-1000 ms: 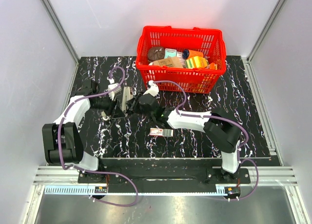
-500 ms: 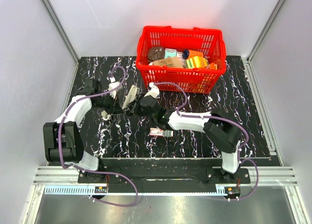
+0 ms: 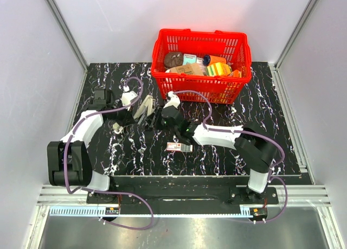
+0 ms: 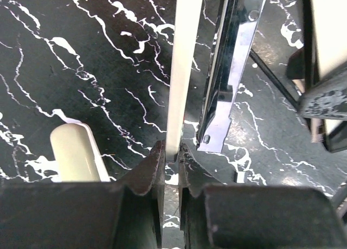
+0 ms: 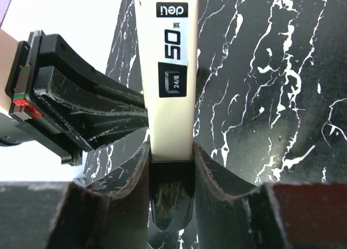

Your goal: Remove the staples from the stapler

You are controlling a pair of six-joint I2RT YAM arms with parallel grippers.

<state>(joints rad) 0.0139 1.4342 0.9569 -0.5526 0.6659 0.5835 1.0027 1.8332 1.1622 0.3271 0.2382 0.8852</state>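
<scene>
The stapler [image 3: 145,106] sits at about 10 o'clock from the middle of the black marbled tabletop [image 3: 260,129], raised between the two arms with its parts swung apart. The left gripper [image 4: 171,153] is closed tight on the thin cream edge of the stapler's cover [image 4: 181,64], and the shiny metal rail [image 4: 230,70] hangs just beside that cover at 3 o'clock in the left wrist view. The right gripper [image 5: 171,151] is clamped around the end of the stapler's cream body, whose label reads "50" and "24/8". A small flat packet [image 3: 179,147] lies on the tabletop at about 5 o'clock from the stapler, apart from both grippers. A red basket [image 3: 238,89] filled with mixed goods stands at 12 o'clock, near the far edge. A pale rounded piece [image 4: 76,154] rests on the tabletop just beside the left gripper.
</scene>
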